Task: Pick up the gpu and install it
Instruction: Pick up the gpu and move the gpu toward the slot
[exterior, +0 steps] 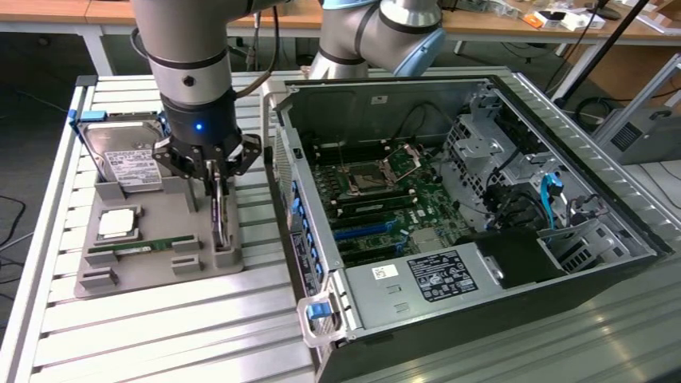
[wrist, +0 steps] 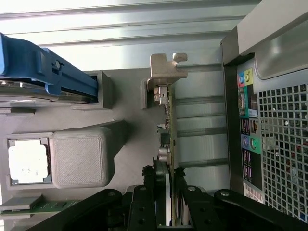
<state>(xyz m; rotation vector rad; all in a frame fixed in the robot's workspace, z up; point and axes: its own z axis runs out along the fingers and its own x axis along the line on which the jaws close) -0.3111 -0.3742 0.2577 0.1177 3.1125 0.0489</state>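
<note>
A: Where is the gpu [exterior: 219, 222] sitting?
B: It is standing on edge in the grey tray [exterior: 149, 279] on the table [exterior: 159, 343], beside the open computer case [exterior: 372, 104]. The hand [exterior: 217, 185] is pinching its upper edge.
A: What is threatening the lift?
B: A tilted pull, jamming the bracket in its slot. The hard drive [exterior: 130, 163] label is showing nothing legible.
</note>
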